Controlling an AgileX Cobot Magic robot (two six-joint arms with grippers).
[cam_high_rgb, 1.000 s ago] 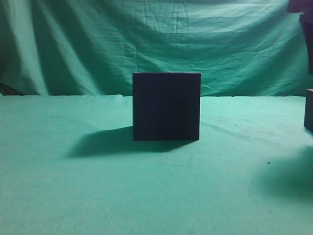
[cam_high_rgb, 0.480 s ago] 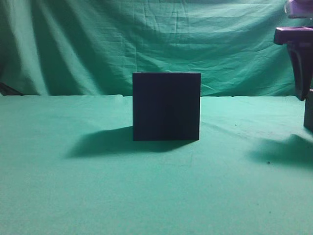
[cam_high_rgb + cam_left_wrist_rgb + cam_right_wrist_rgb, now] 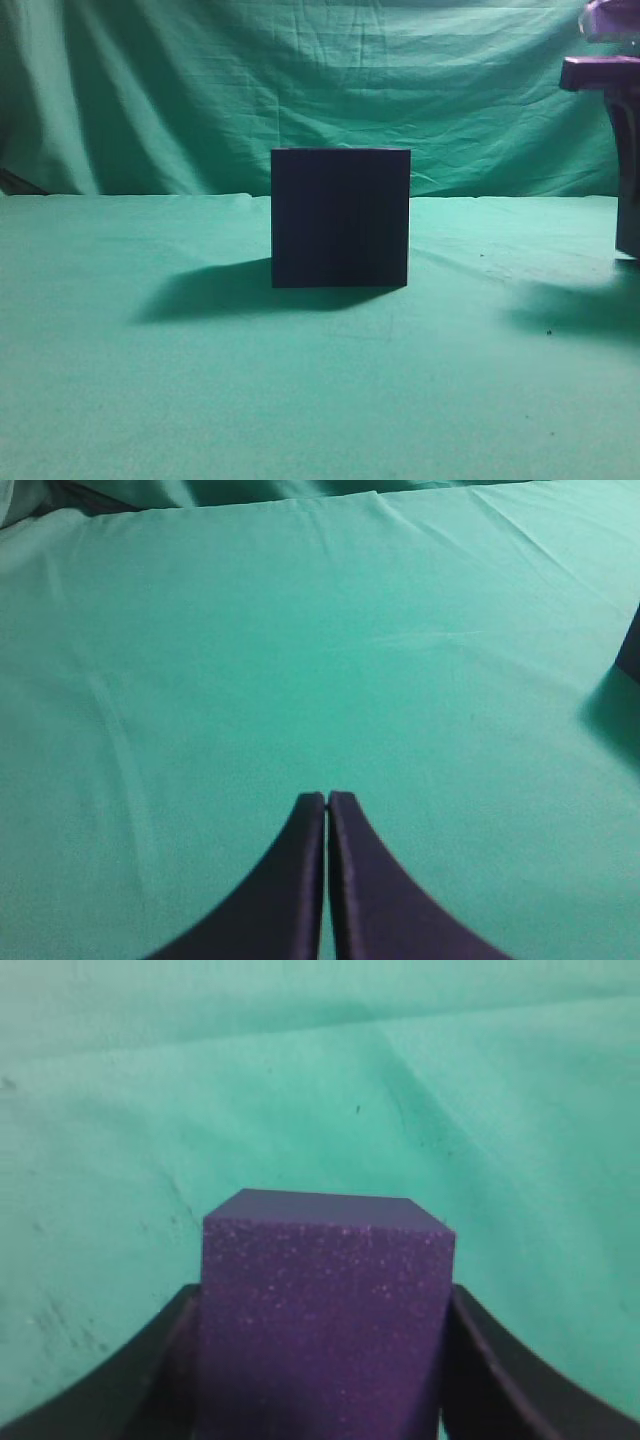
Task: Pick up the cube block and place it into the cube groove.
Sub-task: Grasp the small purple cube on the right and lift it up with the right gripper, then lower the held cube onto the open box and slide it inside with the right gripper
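The cube groove (image 3: 340, 218), a large dark box with a plain square front, stands in the middle of the green table. Its opening is not visible. Its edge shows at the right border of the left wrist view (image 3: 632, 645). The cube block (image 3: 325, 1310), a small dark matte cube, sits between the fingers of my right gripper (image 3: 322, 1296), which press on both its sides. In the exterior view my right gripper (image 3: 630, 200) is down at the far right edge and partly hides the cube. My left gripper (image 3: 327, 798) is shut and empty over bare cloth.
A green cloth (image 3: 150, 400) covers the table and hangs as a backdrop (image 3: 200, 90). The big box casts a shadow to its left (image 3: 210, 290). The right arm's shadow lies at the right (image 3: 580, 300).
My right gripper has come down at the far right, from above the frame to the table, and now straddles the cube block. The big box has not moved.
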